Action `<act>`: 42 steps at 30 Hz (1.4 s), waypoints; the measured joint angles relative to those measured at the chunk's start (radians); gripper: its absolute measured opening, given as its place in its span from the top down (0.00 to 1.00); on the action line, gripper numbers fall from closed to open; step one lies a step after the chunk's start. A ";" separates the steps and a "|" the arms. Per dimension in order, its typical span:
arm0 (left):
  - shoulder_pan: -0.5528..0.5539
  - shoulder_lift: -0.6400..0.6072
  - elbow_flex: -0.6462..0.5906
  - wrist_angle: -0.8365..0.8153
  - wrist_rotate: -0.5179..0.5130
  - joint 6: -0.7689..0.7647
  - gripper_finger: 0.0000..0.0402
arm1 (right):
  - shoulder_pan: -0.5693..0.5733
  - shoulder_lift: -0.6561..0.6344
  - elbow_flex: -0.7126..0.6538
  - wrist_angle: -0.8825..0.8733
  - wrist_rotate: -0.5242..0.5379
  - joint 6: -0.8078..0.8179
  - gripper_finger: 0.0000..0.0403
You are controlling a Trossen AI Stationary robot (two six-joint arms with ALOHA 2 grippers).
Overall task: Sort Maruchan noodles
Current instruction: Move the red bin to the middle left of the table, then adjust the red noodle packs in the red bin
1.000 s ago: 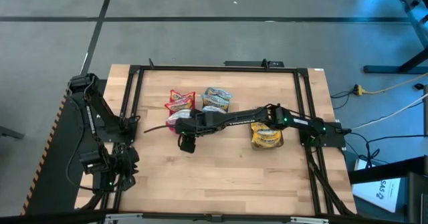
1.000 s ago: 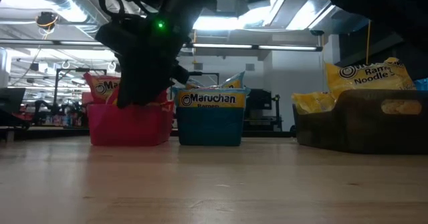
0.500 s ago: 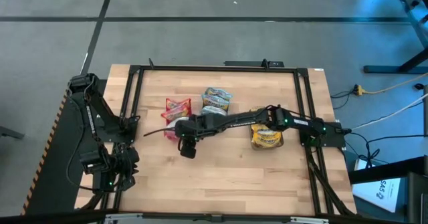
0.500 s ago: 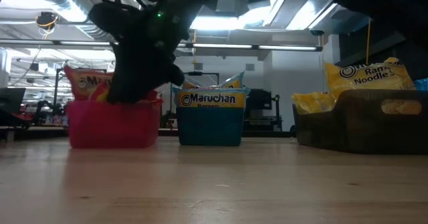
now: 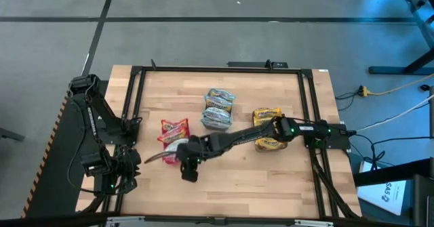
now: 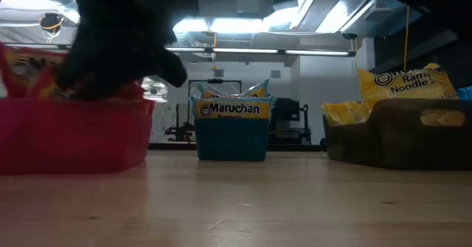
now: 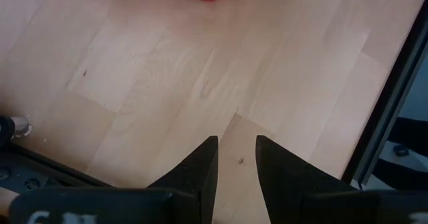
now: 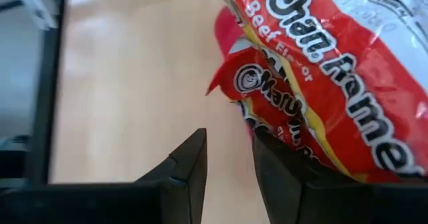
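Red Maruchan packets [image 5: 174,129] stand in a pink bin [image 6: 74,136] left of the table's middle. My right gripper [image 8: 229,138] reaches over the bin's near-right rim from the right, its fingers close together beside a red packet [image 8: 321,57]. Light-blue packets [image 5: 219,104] fill a teal bin [image 6: 232,136] farther back. Yellow packets [image 6: 402,81] sit in a grey bin [image 6: 398,133] under the right arm. My left gripper [image 7: 237,142] waits at the near left edge over bare wood, a narrow gap between its fingers. My right gripper meets the pink bin at its near-right rim [image 6: 129,103], slanting down from the table's right. One finger [image 8: 274,167] lies against the red packets, the other [image 8: 187,167] over the table outside. The wall between them is hidden. The bin stands flat on the table.
A black frame [image 5: 132,91] runs round the wooden tabletop. Bare wood lies in front of the bins along the near edge [image 5: 237,193]. The right arm [image 5: 237,137] stretches low across the middle of the table.
My right gripper has swung toward the table's near edge and a little left. The pink bin with its red packets has slid along the table with it, upright, away from the teal bin and closer to the low camera.
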 joint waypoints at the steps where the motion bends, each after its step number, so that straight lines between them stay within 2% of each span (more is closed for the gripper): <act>1: 0.000 0.000 0.000 0.000 0.000 0.000 0.76 | 0.010 0.000 0.000 0.011 0.000 0.013 0.71; 8: 0.000 0.000 0.000 0.000 0.000 0.000 0.76 | 0.059 0.000 0.000 0.073 0.038 0.059 0.71; 12: 0.000 0.000 0.000 0.000 -0.005 -0.001 0.76 | 0.066 0.000 0.000 0.127 -0.017 0.111 0.71; 21: 0.006 0.000 0.000 0.035 -0.320 0.001 0.76 | 0.069 -0.005 0.048 0.171 -0.107 0.129 0.71; 24: 0.022 0.000 0.000 0.036 -0.404 0.042 0.76 | 0.073 -0.061 0.043 0.184 -0.108 0.091 0.71; 28: 0.058 0.000 0.000 0.039 -0.438 0.137 0.76 | 0.080 -0.165 0.049 0.083 0.003 0.028 0.71; 31: 0.096 0.000 0.000 0.043 -0.436 0.211 0.76 | 0.075 -0.213 0.050 -0.077 0.129 -0.011 0.71; 33: 0.120 0.000 0.000 0.053 -0.422 0.236 0.76 | 0.071 -0.221 0.048 -0.164 0.173 -0.011 0.71; 36: 0.151 0.000 0.000 0.059 -0.414 0.264 0.76 | 0.074 -0.217 0.047 -0.234 0.176 -0.009 0.71; 40: 0.190 0.000 0.000 0.072 -0.400 0.333 0.76 | 0.074 -0.187 0.046 -0.238 0.196 -0.009 0.71; 42: 0.208 0.000 0.000 0.080 -0.357 0.365 0.76 | 0.073 -0.179 0.046 -0.226 0.200 -0.008 0.71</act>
